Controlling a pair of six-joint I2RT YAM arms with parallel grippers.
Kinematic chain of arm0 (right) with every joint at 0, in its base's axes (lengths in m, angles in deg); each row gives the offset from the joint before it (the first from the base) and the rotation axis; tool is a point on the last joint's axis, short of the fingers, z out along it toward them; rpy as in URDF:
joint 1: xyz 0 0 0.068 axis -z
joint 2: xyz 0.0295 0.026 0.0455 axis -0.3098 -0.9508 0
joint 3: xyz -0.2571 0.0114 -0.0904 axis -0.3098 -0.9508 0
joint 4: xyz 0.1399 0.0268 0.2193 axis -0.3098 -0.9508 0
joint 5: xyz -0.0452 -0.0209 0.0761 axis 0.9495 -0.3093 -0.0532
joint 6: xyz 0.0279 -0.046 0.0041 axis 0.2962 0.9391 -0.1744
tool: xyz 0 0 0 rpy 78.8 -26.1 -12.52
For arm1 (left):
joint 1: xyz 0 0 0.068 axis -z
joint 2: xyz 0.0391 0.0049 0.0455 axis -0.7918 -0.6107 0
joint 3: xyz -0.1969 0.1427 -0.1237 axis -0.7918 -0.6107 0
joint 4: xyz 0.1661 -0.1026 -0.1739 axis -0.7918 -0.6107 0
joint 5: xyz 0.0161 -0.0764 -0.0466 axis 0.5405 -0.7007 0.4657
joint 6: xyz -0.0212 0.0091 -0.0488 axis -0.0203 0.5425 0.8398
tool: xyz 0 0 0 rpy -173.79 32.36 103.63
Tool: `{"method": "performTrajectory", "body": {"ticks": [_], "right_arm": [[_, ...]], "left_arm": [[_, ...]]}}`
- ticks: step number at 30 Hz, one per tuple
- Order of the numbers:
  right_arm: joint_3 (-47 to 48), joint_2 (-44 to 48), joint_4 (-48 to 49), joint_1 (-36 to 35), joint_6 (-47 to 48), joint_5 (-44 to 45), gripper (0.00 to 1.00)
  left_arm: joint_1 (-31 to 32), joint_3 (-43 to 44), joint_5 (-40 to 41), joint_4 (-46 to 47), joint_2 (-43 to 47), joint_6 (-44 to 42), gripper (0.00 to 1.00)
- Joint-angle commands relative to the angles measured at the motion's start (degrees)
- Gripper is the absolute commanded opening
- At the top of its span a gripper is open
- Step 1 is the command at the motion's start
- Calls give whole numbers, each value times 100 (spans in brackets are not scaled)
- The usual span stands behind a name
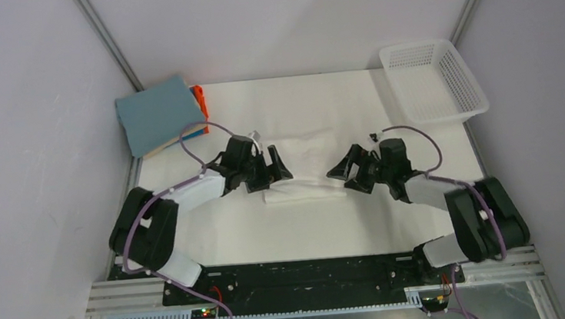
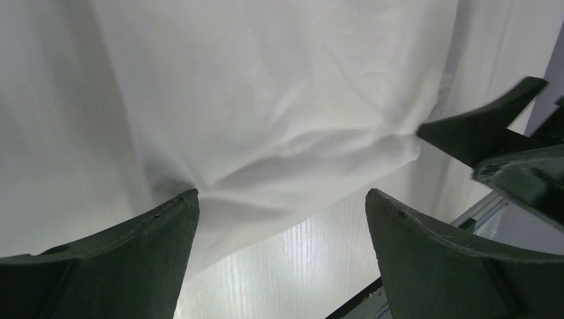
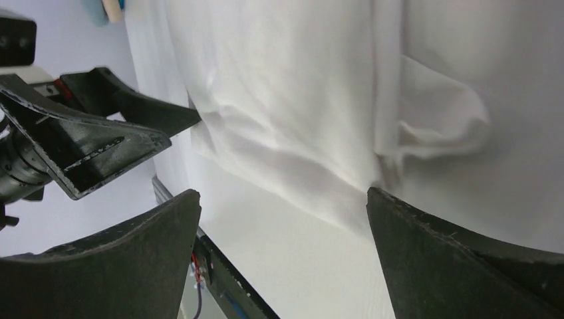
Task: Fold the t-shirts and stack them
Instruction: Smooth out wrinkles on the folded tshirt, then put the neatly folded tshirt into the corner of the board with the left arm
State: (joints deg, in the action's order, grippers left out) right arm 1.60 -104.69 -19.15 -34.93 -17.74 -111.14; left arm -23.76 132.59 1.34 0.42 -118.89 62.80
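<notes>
left tool (image 1: 276,168): wide open, empty, white shirt's (image 1: 306,157) 9 o'clock edge
right tool (image 1: 346,171): wide open, empty, 3 o'clock edge
stack (image 1: 158,112): 10 o'clock

white t-shirt (image 1: 306,157) mid-table | left gripper (image 1: 274,174), right gripper (image 1: 345,177) flank it, fingers spread | folded t-shirt stack (image 1: 158,112) back-left

Thin white cloth t-shirt (image 2: 266,100), matt and softly creased, before the left gripper (image 2: 281,193) of rough matt dark plastic; right gripper (image 3: 282,191) alike.
</notes>
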Motion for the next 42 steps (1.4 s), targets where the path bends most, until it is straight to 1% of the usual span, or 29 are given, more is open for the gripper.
{"method": "performTrajectory", "body": {"ticks": [1, 2, 3, 4, 5, 6, 7, 9, 11, 14, 16, 18, 21, 23, 24, 25, 27, 28, 29, 30, 31, 32, 33, 34, 35, 37, 40, 42], "right_arm": [[-82, 1414, -1197, 206, 671, 496, 99], [-84, 1948, -1471, 213, 762, 761, 99], [-85, 2201, -1637, 217, 907, 925, 100], [-96, 2695, -1941, 248, 968, 1227, 99], [-112, 2922, -2127, 270, 1066, 1374, 99], [-184, 3369, -2418, 363, 1047, 1646, 99], [-227, 3562, -2536, 428, 989, 1802, 99], [-441, 4259, -2783, 761, 804, 1761, 100], [-560, 4665, -2963, 1100, 598, 1551, 99], [-660, 5062, -3143, 1432, 575, 1212, 99], [-672, 5225, -3276, 1511, 648, 1086, 99], [-677, 5290, -3377, 1566, 723, 997, 99], [-683, 5249, -3449, 1628, 778, 903, 99], [-683, 5164, -3401, 1635, 802, 827, 100], [-683, 5132, -3384, 1631, 814, 800, 99], [-683, 5068, -3369, 1639, 828, 747, 99], [-683, 4984, -3370, 1636, 849, 680, 99], [-683, 4944, -3373, 1636, 859, 665, 99], [-683, 4925, -3375, 1715, 879, 654, 99], [-683, 4894, -3375, 1759, 888, 657, 99], [-683, 4883, -3389, 1796, 905, 663, 99], [-683, 4863, -3387, 1804, 923, 661, 99], [-683, 4859, -3396, 1816, 956, 675, 99], [-687, 4849, -3403, 1824, 961, 692, 99], [-689, 4851, -3403, 1826, 985, 702, 100], [-710, 4854, -3384, 1829, 1014, 760, 99], [-726, 4823, -3376, 1829, 1139, 818, 99], [-720, 4757, -3327, 1807, 1242, 831, 99]], "left_arm": [[-100, -57, 700, -604, 909, -362, 100], [-111, -56, 842, -739, 1012, -378, 100], [-114, -51, 1163, -796, 1142, -404, 100], [-174, -39, 1288, -905, 1168, -399, 100], [-225, -21, 1378, -950, 1144, -369, 100], [-386, 50, 1330, -1021, 1090, -360, 100], [-547, 151, 1202, -1041, 920, -346, 100], [-672, 371, 1232, -1071, 572, -348, 100], [-692, 657, 1259, -1124, 144, -414, 100], [-698, 1056, 1019, -1192, -579, -439, 100], [-677, 1258, 1012, -1197, -896, -412, 98], [-613, 1361, 916, -1219, -1097, -315, 96], [-261, 1464, 1083, -1223, -1300, -276, 92], [-40, 1575, 1118, -1235, -1493, -204, 84], [27, 1612, 1188, -1242, -1620, -131, 79], [147, 1715, 1235, -1283, -1689, -105, 76], [314, 1907, 1407, -1417, -1883, -36, 68], [432, 2050, 1592, -1568, -1999, 23, 59], [482, 2118, 1771, -1650, -2054, 60, 55], [593, 2281, 2039, -1844, -2169, 106, 46], [642, 2365, 2308, -1942, -2296, 128, 42], [747, 2554, 2446, -2189, -2362, 167, 34], [798, 2664, 2751, -2321, -2511, 181, 26], [898, 2886, 2895, -2574, -2588, 187, 23], [948, 2997, 3122, -2698, -2757, 166, 12], [1065, 3264, 3243, -2911, -2948, 56, 2], [1114, 3502, 3383, -3046, -2972, -121, 0], [1111, 3564, 3699, -3108, -2796, -257, 0]]}}
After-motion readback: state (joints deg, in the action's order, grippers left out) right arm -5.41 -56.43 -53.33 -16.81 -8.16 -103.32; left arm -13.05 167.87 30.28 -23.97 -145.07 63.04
